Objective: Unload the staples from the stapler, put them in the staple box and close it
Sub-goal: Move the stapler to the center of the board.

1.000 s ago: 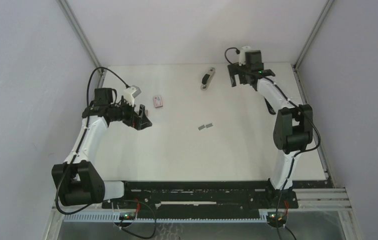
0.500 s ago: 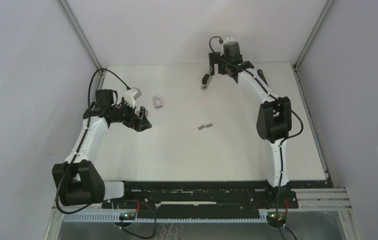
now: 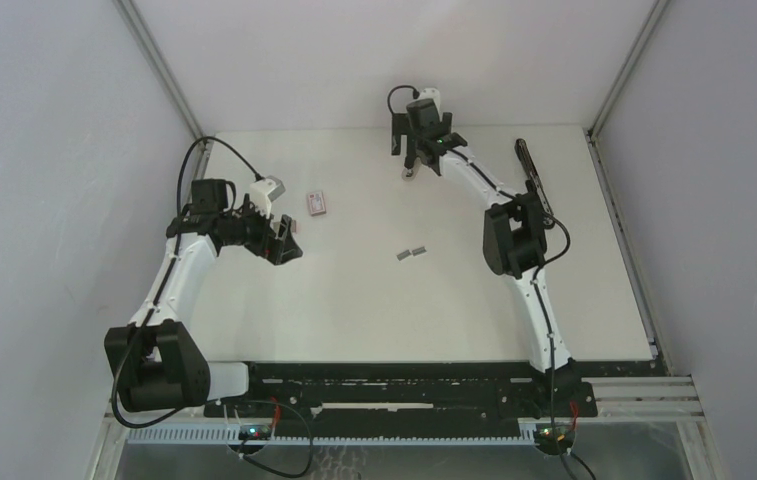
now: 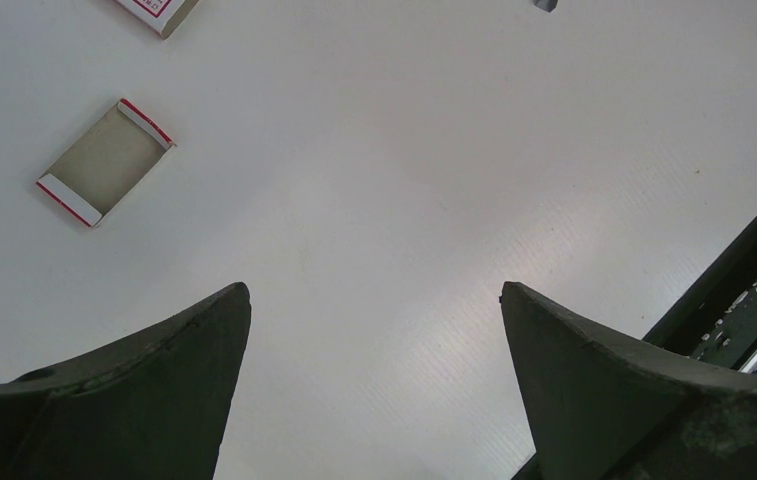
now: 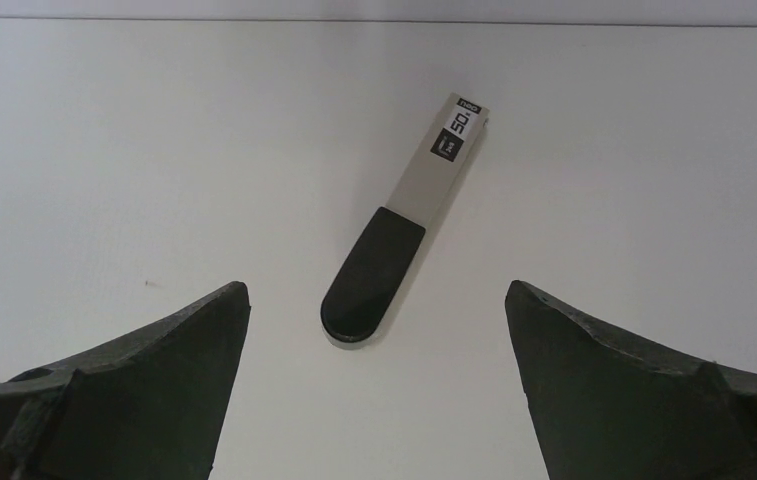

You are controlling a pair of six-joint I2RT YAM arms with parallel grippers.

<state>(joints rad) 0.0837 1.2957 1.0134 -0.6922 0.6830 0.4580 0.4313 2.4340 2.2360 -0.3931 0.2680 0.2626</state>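
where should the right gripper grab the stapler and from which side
Pinch the stapler across its narrow width, where the black end meets the grey arm, coming from above. It lies flat, long and slim under the open right gripper.

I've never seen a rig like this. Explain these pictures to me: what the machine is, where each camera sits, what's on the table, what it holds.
Two robot arms are bolted to the near edge of a white table. The wide picture comes from a fixed camera above and behind them. The other two come from a camera on each wrist, so the dark wedges are that arm's own fingers. The left gripper and the right gripper are both open and hold nothing. The right one hovers over the stapler. Also on the table: short grey staples and a small pink-and-white box.
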